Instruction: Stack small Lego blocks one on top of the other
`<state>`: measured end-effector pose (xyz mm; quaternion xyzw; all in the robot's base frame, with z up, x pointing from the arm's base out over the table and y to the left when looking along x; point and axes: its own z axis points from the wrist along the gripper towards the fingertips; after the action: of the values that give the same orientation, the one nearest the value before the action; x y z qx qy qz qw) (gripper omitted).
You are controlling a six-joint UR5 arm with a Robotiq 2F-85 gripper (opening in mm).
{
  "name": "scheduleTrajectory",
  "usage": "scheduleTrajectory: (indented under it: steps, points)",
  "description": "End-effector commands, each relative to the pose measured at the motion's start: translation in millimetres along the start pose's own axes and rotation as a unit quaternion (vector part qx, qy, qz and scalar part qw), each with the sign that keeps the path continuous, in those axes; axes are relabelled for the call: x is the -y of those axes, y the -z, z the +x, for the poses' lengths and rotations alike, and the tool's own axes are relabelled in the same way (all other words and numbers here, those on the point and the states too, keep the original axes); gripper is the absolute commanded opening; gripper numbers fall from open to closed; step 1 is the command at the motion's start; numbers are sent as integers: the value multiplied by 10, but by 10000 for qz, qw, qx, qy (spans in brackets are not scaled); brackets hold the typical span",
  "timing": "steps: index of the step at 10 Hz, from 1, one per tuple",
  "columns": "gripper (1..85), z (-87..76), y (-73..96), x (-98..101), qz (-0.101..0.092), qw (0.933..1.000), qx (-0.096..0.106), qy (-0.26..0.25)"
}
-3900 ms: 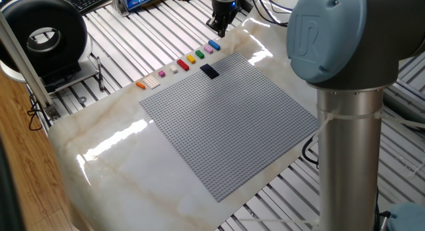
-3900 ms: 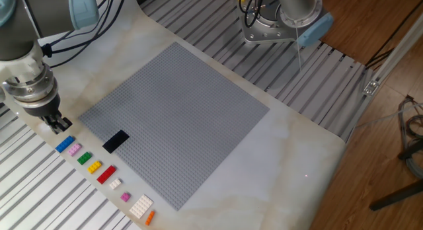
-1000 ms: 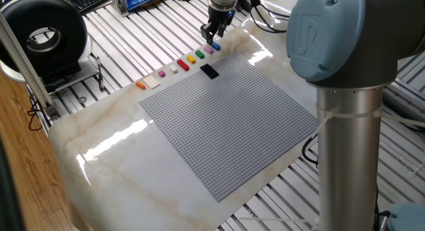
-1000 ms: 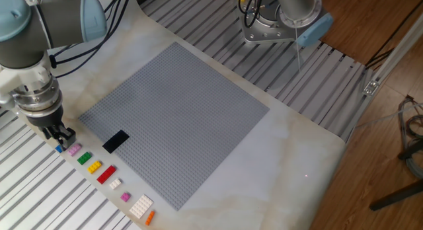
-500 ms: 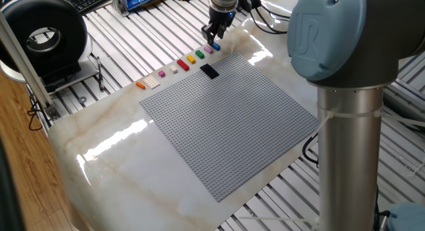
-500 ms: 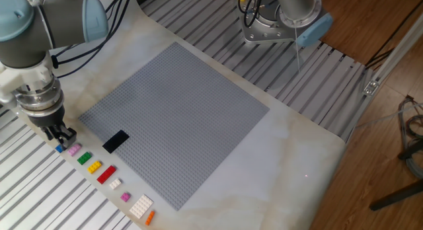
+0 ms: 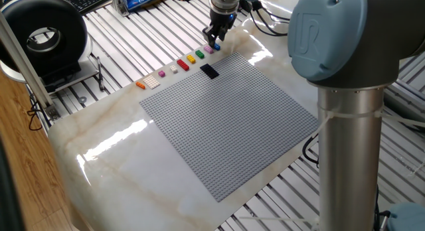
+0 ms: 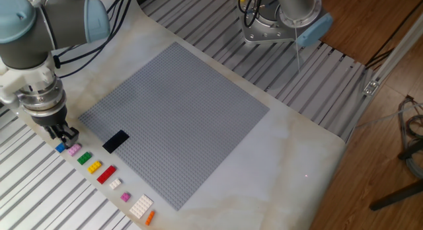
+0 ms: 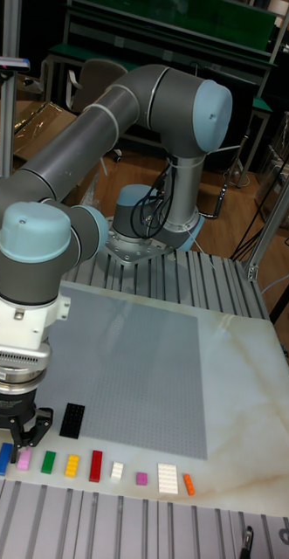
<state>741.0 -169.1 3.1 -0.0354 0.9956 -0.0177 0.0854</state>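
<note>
The small Lego blocks lie in a row beside the grey baseplate (image 8: 178, 117): blue (image 8: 59, 149), pink (image 8: 74, 150), green (image 8: 84, 158), yellow (image 8: 94, 167), red (image 8: 106, 174), then white, pink, a wider white one and orange (image 8: 149, 217). My gripper (image 8: 65, 137) is low at the blue and pink end of the row, its fingertips just above the table and slightly apart, so it looks open. In the tall fixed view the gripper (image 9: 22, 444) overlaps the pink block (image 9: 24, 461), with the blue block (image 9: 3, 458) just to its left. Every block rests on the table.
A flat black piece (image 8: 116, 141) sits on the baseplate edge close to the row. The marble top (image 7: 113, 145) is bounded by slatted aluminium rails. The arm's base (image 8: 277, 25) stands past the far side of the plate. A black ring-shaped device (image 7: 43, 38) sits off the table.
Since 3.9 s ago the gripper came down from above the row's end to the blue and pink blocks. Over the last second it came down a little further and closed slightly.
</note>
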Motion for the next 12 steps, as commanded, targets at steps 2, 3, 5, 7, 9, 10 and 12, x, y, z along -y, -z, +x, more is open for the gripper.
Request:
scheduleTrajectory:
  steps: [2,3,5,7,9,10,12]
  points:
    - [433,100,15,-17,-79,9998,-178,-106]
    - [433,96,12,-24,-87,9997,-177,-115]
    - [433,89,13,-20,-71,9998,-171,-105]
    - [433,60,1,-8,-39,9999,-134,-100]
    - [410,52,-2,17,-17,9998,-151,-111]
    - [400,48,-5,20,-16,9998,-151,-119]
    - [383,21,20,-14,-23,9997,-150,-189]
